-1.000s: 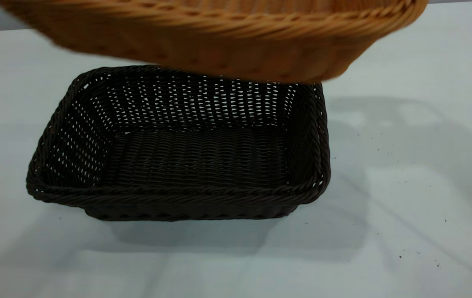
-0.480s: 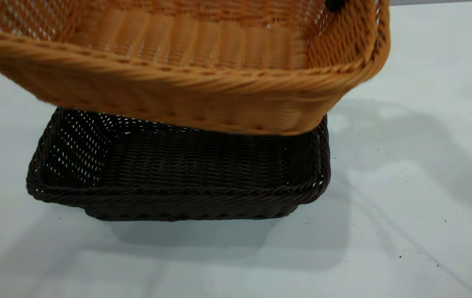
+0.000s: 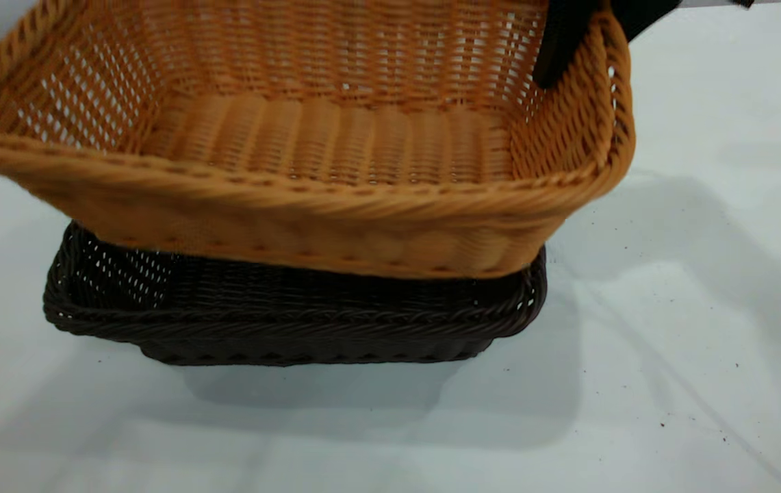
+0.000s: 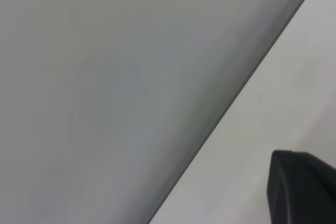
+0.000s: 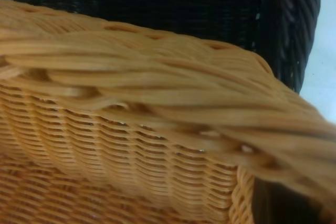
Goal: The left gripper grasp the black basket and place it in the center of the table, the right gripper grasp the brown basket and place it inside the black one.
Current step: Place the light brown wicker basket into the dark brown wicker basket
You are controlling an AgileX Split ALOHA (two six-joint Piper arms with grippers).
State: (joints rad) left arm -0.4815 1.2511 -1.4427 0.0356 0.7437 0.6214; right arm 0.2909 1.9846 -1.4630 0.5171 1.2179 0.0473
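The brown basket hangs slightly tilted just over the black basket, covering most of its inside; I cannot tell whether they touch. The black basket rests on the table. My right gripper is shut on the brown basket's right rim, with one finger inside the wall and the other outside. The right wrist view shows the brown rim close up, the black basket beyond it and a dark finger. The left wrist view shows only one dark part of my left gripper over bare table.
A few dark specks lie on the table to the right of the baskets. The left wrist view shows the table's edge with a grey wall beyond it.
The brown basket has come down and nearer, from the top of the view to just over the black basket. The right gripper's fingers have come into view. The black basket has not moved.
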